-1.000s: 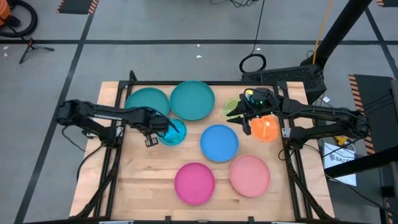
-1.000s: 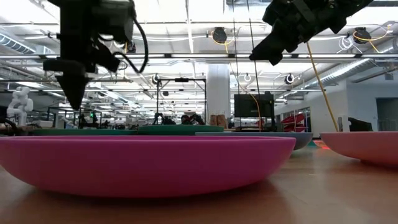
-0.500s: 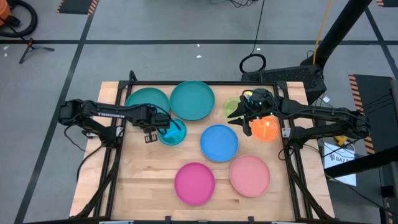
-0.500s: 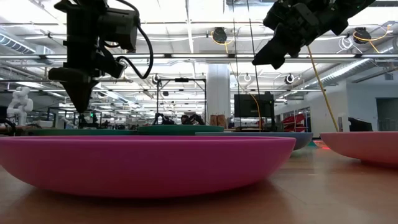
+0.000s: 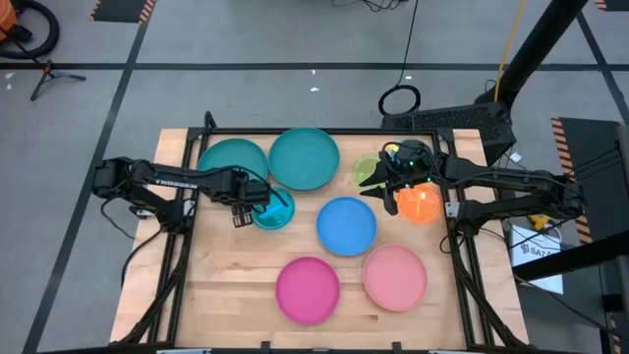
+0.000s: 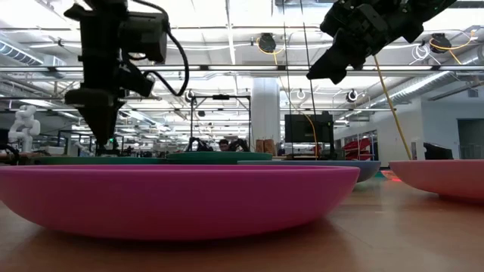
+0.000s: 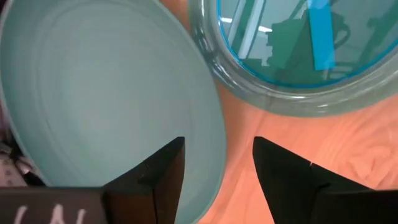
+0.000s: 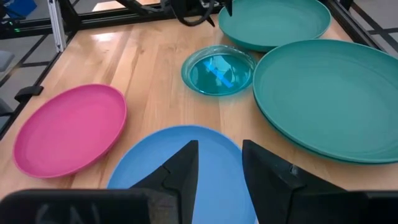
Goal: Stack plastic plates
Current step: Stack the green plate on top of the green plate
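Observation:
Several plastic plates lie flat on the wooden table. Two large teal ones [image 5: 233, 160] [image 5: 305, 157] are at the back, a blue one [image 5: 346, 225] in the middle, a magenta one [image 5: 308, 288] and a pale pink one [image 5: 395, 276] in front. The small cyan plate [image 5: 274, 209] lies beside my left gripper [image 5: 239, 214], which hangs open with nothing between its fingers [image 7: 217, 180]; the left teal plate's rim [image 7: 214, 143] shows past them. My right gripper [image 5: 376, 185] hovers open [image 8: 217, 171] above the blue plate's far edge [image 8: 186, 155], between the lime-green plate [image 5: 366, 169] and the orange plate [image 5: 419, 203].
A black frame rail [image 5: 324, 132] runs along the table's far edge, and side rails [image 5: 182, 246] [image 5: 462, 256] flank the wood. Bare wood [image 5: 231, 275] lies at the front left of the table. Beyond the table, the low view shows a workshop with equipment.
My left gripper has opened its fingers and shifted a little toward the table's right edge, staying beside the cyan plate. The plates lie where they were, and my right gripper has kept still.

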Controlling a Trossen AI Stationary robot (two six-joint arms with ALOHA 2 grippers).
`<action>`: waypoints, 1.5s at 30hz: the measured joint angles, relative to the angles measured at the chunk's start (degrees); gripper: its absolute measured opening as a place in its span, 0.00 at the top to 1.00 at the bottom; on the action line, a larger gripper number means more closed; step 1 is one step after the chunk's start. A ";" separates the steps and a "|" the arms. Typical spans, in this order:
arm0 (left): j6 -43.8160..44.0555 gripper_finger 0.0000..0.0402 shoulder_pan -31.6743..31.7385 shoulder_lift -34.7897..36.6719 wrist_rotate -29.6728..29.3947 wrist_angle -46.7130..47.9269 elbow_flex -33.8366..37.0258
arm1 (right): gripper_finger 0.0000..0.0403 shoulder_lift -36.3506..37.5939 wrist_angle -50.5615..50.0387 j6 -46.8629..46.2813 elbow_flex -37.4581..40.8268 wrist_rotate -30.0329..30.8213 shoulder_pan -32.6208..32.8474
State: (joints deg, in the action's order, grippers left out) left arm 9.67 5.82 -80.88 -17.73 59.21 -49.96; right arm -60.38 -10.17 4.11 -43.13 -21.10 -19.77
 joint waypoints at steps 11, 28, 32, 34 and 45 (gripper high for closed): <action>0.26 0.51 0.11 -0.02 0.76 -4.47 6.55 | 0.71 0.00 0.02 -0.19 0.00 -0.02 0.00; 2.25 0.70 1.47 -0.50 -1.80 -6.33 7.29 | 0.71 0.00 0.04 -0.32 0.00 -0.02 0.00; 2.49 0.77 1.70 -0.50 -1.82 -6.44 7.29 | 0.71 0.00 0.04 -0.25 0.00 -0.02 0.00; 2.49 0.82 1.70 -0.50 -1.80 -6.45 7.29 | 0.71 0.00 0.04 -0.23 0.00 -0.02 0.00; 7.46 0.98 1.51 -0.50 -1.80 -5.66 7.26 | 0.71 0.00 0.04 -0.21 0.00 -0.01 0.00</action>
State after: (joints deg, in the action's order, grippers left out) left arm 17.14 7.34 -81.38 -19.53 53.55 -42.70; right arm -60.38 -10.13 3.90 -43.13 -21.12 -19.77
